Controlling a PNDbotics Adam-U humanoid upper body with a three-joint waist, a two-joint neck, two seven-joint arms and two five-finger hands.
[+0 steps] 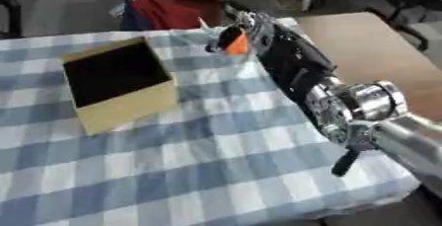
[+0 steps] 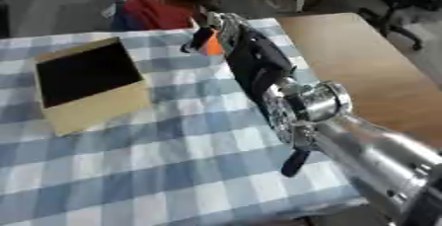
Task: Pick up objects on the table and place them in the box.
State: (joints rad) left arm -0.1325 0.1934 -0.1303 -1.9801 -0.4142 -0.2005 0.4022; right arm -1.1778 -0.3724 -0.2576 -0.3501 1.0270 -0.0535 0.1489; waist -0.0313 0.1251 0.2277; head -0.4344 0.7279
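Note:
My right arm reaches from the lower right across the blue-and-white checked table (image 1: 199,156) toward its far edge. At its end my right hand (image 1: 235,31) has its fingers curled round a small orange object (image 1: 238,45), held just above the cloth. The open cardboard box (image 1: 121,84), tan outside and dark inside, stands at the left of the table, well to the left of the hand. My left hand shows in neither view.
A brown wooden table (image 1: 371,47) adjoins on the right. Red and blue fabric (image 1: 160,12) lies on something beyond the far edge. A short black piece (image 1: 345,163) hangs under my right forearm, above the cloth near the front right corner.

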